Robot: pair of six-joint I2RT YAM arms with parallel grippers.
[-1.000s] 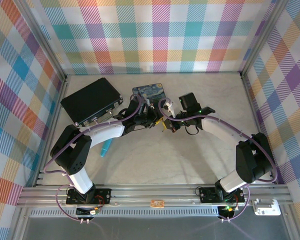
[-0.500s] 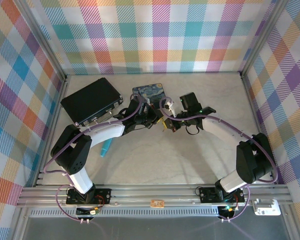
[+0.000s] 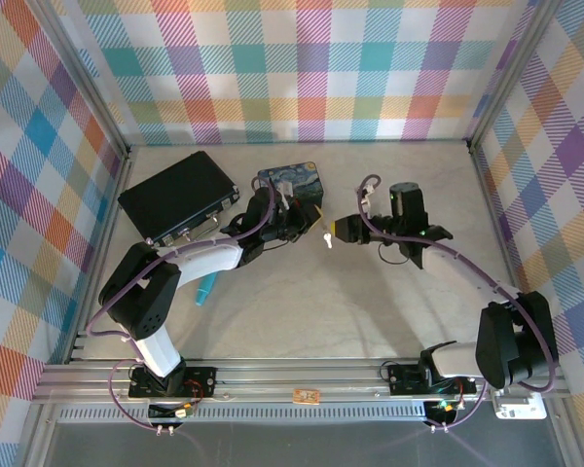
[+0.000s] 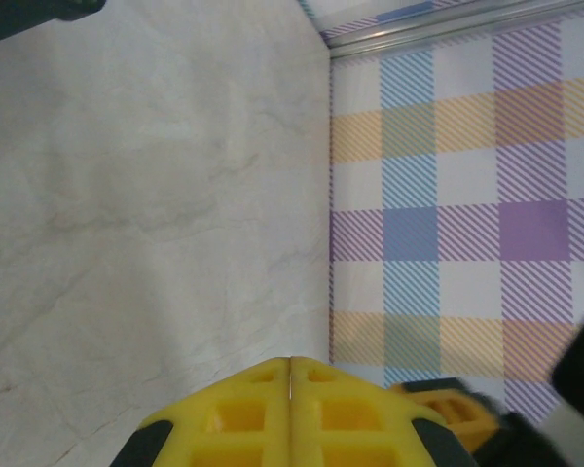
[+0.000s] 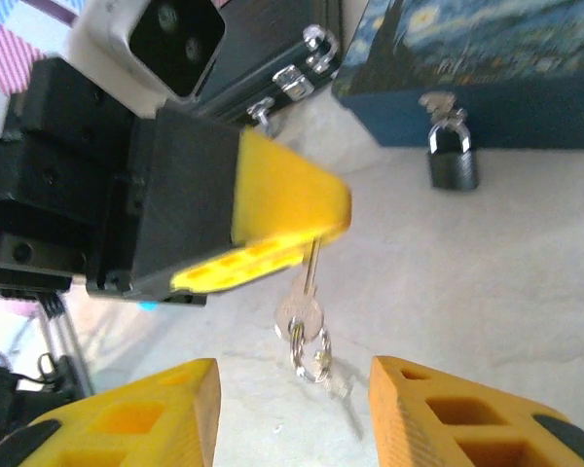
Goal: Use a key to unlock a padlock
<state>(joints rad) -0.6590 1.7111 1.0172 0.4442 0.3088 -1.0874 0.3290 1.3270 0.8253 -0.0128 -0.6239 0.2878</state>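
The key [image 5: 308,292] hangs in the air above the table [image 5: 487,292], blade up and bow down, with a small ring [image 5: 310,352] dangling under it. The left gripper [image 5: 311,232] has the upper end of the blade clamped between its yellow fingers, which the left wrist view also shows pressed flat together [image 4: 290,394]. In the right wrist view the padlock [image 5: 453,163] is a little beyond the key. It hangs locked from the clasp on the front of the blue tin [image 5: 487,68], its black body just touching the table, with a black case [image 5: 263,68] to the tin's left. Half a second ago the two grippers were bunched together over the key. Now the right gripper [image 5: 292,409] has drawn back to the right and sits spread wide with nothing between its fingers. From above, it [image 3: 339,230] stands just clear of the key [image 3: 326,237]. The key seems to have been handed to the left arm, but it is held by the end that must enter the lock. The right gripper will probably have to take it again by the bow before insertion can start, so the unlocking itself is not yet begun.
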